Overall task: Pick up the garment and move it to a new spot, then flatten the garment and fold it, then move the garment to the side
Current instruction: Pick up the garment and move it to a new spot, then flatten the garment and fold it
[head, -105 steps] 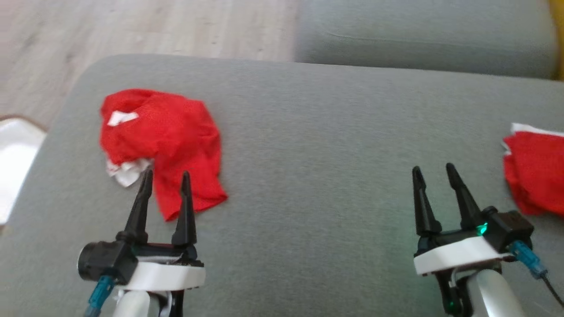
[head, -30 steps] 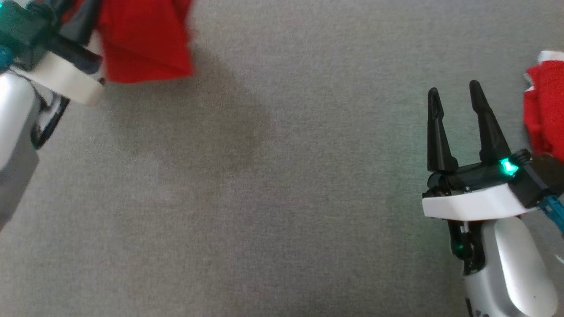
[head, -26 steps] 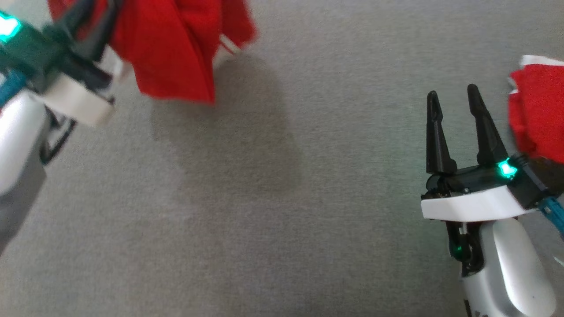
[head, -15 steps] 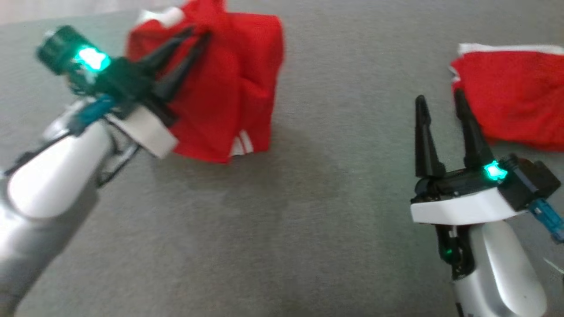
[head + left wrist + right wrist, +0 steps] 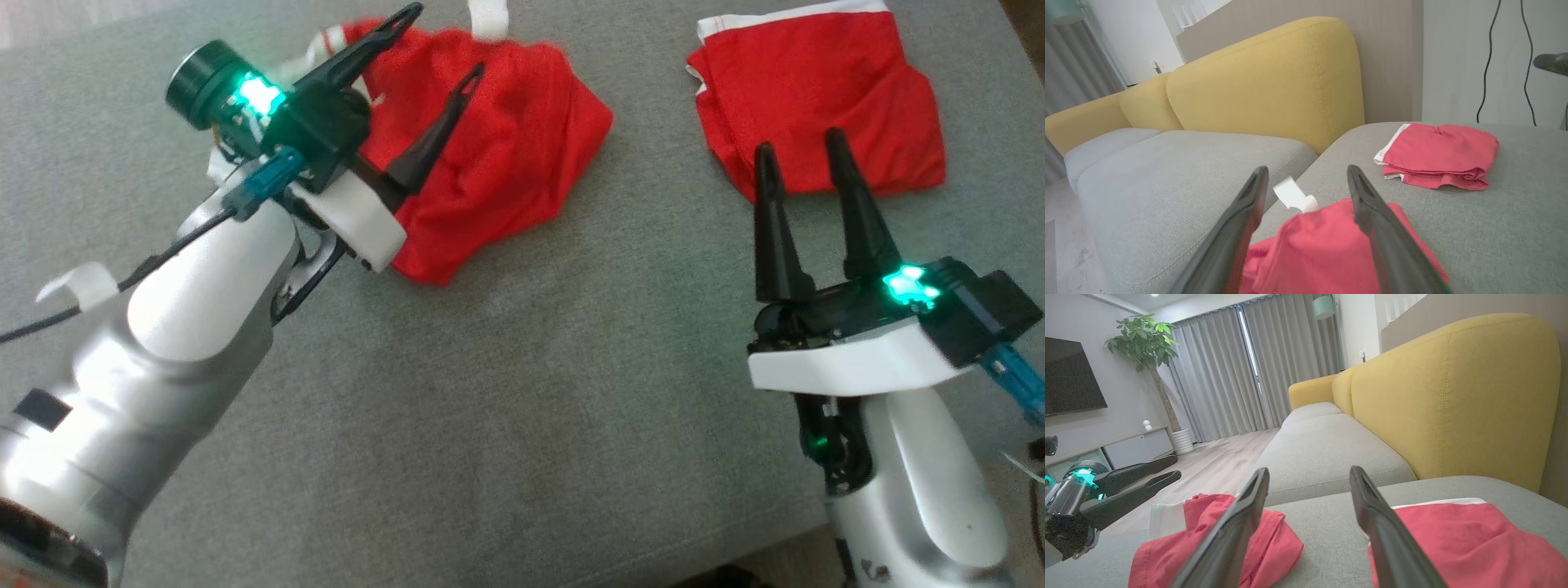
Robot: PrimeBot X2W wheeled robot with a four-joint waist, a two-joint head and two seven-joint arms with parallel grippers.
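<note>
A crumpled red garment (image 5: 506, 155) with white trim lies on the grey cushion (image 5: 531, 408), left of middle. My left gripper (image 5: 446, 39) is open just above it, fingers spread over the cloth and holding nothing. In the left wrist view the garment (image 5: 1323, 249) bunches between and below the left gripper's (image 5: 1306, 173) open fingers. My right gripper (image 5: 798, 140) is open and empty at the front right. In the right wrist view the right gripper (image 5: 1308, 471) points between the garment (image 5: 1282, 539) and a second red piece, and the left gripper (image 5: 1176, 466) shows at the left.
A second red garment (image 5: 816, 73), folded, lies at the far right of the cushion, just beyond my right fingertips, also in the wrist views (image 5: 1437, 155) (image 5: 1474, 539). A yellow sofa backrest (image 5: 1269, 81) and another grey seat (image 5: 1167, 171) lie beyond. The cushion's front edge (image 5: 735, 563) is near.
My left gripper, shut on the garment half a second ago, has opened and let it go onto the cushion. The head camera has shifted. The right gripper stays open.
</note>
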